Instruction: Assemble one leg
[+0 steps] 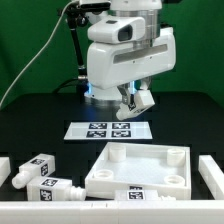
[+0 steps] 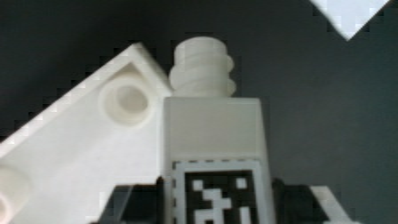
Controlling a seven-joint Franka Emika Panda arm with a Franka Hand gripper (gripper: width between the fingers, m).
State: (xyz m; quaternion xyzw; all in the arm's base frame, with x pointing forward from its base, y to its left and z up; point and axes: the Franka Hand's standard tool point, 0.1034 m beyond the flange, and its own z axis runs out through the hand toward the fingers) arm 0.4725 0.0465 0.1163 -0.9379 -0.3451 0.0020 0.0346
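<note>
My gripper (image 1: 134, 101) hangs above the table behind the tabletop and is shut on a leg (image 1: 140, 97), held tilted. In the wrist view the gripper (image 2: 217, 204) clamps this leg (image 2: 214, 125) between its dark fingers (image 2: 132, 203). The tag sticker faces the camera and the narrower screw end (image 2: 205, 64) points away. The white square tabletop (image 1: 140, 167) lies below at the front. One of its corners with a round hole (image 2: 127, 101) shows just beside the screw end. The leg is apart from the hole.
The marker board (image 1: 108, 129) lies behind the tabletop, under the gripper. Two loose legs (image 1: 36, 169) (image 1: 58, 189) lie at the exterior view's left and another (image 1: 128, 193) lies at the front. White bars stand at the far left (image 1: 4, 170) and right (image 1: 211, 175).
</note>
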